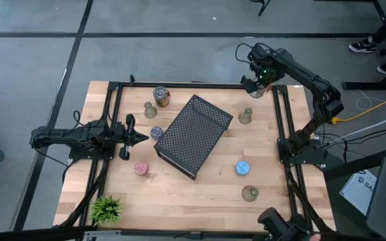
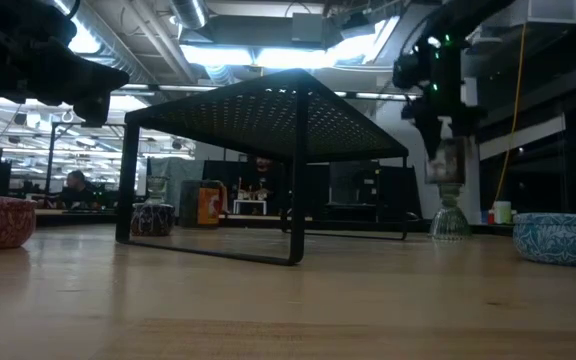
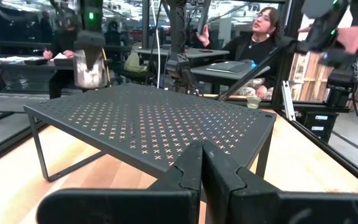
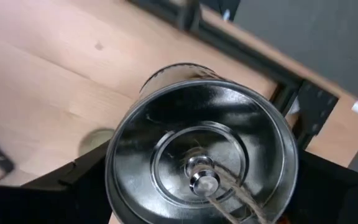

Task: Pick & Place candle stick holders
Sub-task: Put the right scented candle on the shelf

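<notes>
My right gripper [image 1: 259, 84] is at the table's far right corner, shut on a silver can-like holder [image 4: 201, 155] and high above the wood; the low view shows the can [image 2: 446, 160] above an olive-green glassy holder [image 2: 450, 222]. My left gripper [image 1: 137, 138] is shut and empty, just left of the black perforated rack [image 1: 194, 134]. On the table stand a second silver-copper can [image 1: 161, 97], olive-green holders [image 1: 150, 110] [image 1: 245, 117] [image 1: 250, 194], and purple [image 1: 156, 132], pink [image 1: 141, 168] and blue [image 1: 242, 168] rounds. My right gripper pinches the silver can by its outer side wall [image 4: 118, 163] between its two fingers, one on each side. The fingers come from above, pointing down. The can hangs upright with its knobbed lid up, lifted clear of the table.
The black perforated rack stands on thin legs at the table's middle. A small green plant [image 1: 106, 209] sits at the near left corner. Black frame rails [image 1: 112, 114] run along the table's sides. A seated person [image 3: 260, 37] shows beyond the table.
</notes>
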Action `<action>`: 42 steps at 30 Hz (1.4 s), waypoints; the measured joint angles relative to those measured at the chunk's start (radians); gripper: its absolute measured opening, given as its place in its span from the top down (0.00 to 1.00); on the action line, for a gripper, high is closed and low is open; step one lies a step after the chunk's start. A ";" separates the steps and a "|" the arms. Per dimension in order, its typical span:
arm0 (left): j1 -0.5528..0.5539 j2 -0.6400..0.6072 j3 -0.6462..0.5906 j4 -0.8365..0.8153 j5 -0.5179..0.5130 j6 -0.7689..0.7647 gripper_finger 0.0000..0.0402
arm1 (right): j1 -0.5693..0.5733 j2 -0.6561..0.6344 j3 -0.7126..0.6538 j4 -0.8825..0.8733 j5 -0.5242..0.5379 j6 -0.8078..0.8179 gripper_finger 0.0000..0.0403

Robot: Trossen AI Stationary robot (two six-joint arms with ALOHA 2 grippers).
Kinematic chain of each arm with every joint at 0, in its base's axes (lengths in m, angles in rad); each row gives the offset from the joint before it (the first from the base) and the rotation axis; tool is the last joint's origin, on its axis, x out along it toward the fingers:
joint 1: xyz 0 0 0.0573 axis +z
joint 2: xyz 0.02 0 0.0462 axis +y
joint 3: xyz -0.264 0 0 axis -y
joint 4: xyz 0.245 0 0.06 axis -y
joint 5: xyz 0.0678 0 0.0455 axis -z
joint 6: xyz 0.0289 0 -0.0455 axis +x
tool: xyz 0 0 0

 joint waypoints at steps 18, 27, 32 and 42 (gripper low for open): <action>0.000 0.000 0.000 0.000 0.000 0.000 1.00 | 0.319 0.000 0.299 -0.148 -0.056 -0.066 0.14; 0.000 0.000 0.000 0.000 0.000 0.000 1.00 | 0.472 0.011 0.305 -0.089 -0.122 -0.062 0.14; 0.000 0.000 0.000 0.000 0.000 0.000 1.00 | 0.520 0.058 0.359 -0.093 -0.142 -0.032 0.14; 0.000 0.000 0.000 0.000 0.000 0.000 1.00 | 0.593 0.136 0.492 -0.185 -0.142 -0.023 0.14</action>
